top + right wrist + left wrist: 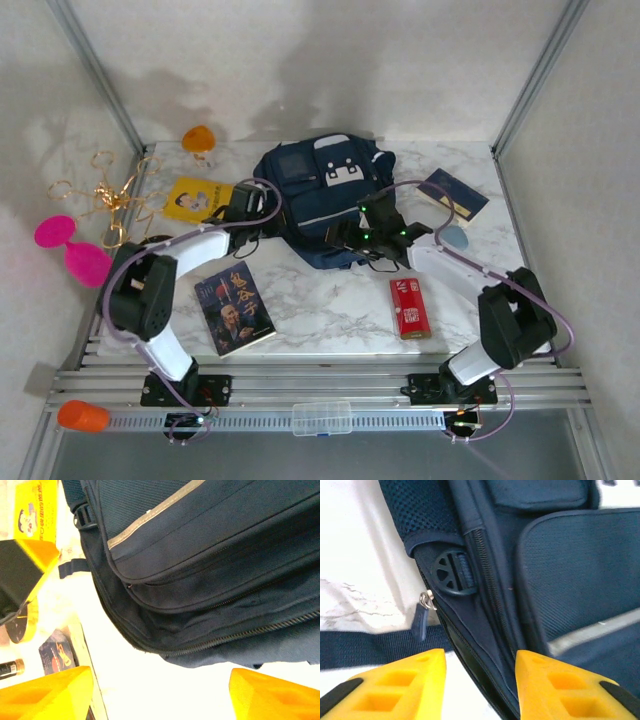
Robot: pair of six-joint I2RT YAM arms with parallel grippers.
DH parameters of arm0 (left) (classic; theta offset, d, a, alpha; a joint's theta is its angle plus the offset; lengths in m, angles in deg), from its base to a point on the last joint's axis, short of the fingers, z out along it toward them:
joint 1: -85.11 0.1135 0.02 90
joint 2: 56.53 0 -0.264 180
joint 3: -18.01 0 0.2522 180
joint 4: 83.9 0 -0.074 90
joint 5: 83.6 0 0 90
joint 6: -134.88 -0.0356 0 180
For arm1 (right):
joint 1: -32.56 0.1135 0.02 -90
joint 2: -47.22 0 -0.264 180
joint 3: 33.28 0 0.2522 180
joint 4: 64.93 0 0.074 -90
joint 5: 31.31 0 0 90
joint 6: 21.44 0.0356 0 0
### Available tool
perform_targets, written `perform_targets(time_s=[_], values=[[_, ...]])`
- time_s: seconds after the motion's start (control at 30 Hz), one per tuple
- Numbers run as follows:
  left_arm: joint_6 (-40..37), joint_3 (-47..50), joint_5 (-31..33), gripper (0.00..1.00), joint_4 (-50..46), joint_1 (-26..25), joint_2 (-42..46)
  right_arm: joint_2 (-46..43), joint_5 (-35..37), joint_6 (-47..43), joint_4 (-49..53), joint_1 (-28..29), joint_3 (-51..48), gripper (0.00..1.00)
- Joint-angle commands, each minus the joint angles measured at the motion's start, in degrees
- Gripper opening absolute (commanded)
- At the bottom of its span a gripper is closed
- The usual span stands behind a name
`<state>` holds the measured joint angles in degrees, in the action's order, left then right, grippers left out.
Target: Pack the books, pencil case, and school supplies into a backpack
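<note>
Nearest the arm bases, the dark book point(234, 306) lies at 7 o'clock from the backpack point(325, 200) and the red box point(410, 307) at 5 o'clock. Bare table point(320, 310) between them gives free room to move. The left gripper point(480, 654) sits at the backpack's 9 o'clock side, its fingers apart and gripping nothing, with the bag's seam running into the gap. The right gripper point(161, 672) sits at the backpack's 5 o'clock corner, spread wide and also empty. The main zip is already undone, so opening the bag wider seems to be the step in hand. The left gripper should close squarely on the parted edge between its fingers, while the right pins fabric so the bag cannot slide. Farther off, the pencil case point(455, 237) peeps out at 3 o'clock. The yellow book point(197, 198) lies at 9 o'clock near the left edge, and the navy book point(453, 193) at 2 o'clock near the right edge.
</note>
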<state>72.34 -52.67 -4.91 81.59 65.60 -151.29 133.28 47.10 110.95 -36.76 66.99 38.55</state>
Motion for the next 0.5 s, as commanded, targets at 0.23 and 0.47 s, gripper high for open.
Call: perform_targets(time_s=[0.23, 0.47], values=[[15.97, 13.01, 9.05, 0.51, -17.98, -5.34, 24.38, -0.90, -2.34, -5.65, 3.63, 7.54, -2.11, 0.80], [30.81, 21.75, 20.47, 0.60, -36.69, -9.85, 42.28, 5.11, -6.11, -5.20, -2.13, 16.13, -1.79, 0.79]])
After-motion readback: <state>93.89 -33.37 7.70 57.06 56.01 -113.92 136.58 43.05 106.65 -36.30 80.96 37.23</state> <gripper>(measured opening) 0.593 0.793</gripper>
